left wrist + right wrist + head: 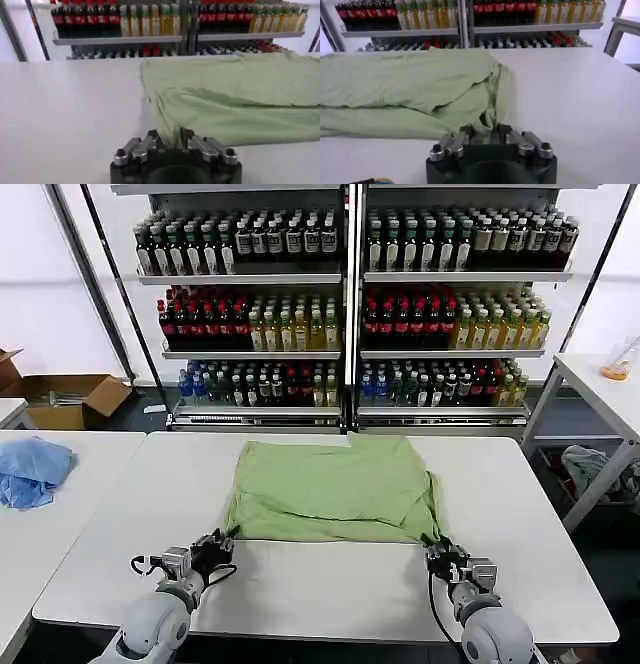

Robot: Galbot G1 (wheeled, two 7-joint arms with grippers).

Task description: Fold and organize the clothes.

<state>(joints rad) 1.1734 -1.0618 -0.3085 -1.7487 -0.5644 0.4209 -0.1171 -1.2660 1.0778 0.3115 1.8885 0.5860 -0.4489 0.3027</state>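
The clothes are one light green shirt [330, 489] lying folded in half on the white table [330, 584], with its near edge toward me. My left gripper [222, 541] is shut on the shirt's near left corner [170, 131]. My right gripper [436, 551] is shut on the near right corner [485, 120], where the cloth bunches up between the fingers. Both grippers sit low at the table surface. The collar, buttons and print are hidden.
A light blue cloth [32, 469] lies on the side table at the left. Drink shelves [350, 304] stand behind the table. A cardboard box [70, 399] sits on the floor at the left, and another table [600, 384] with grey fabric [590, 469] under it stands at the right.
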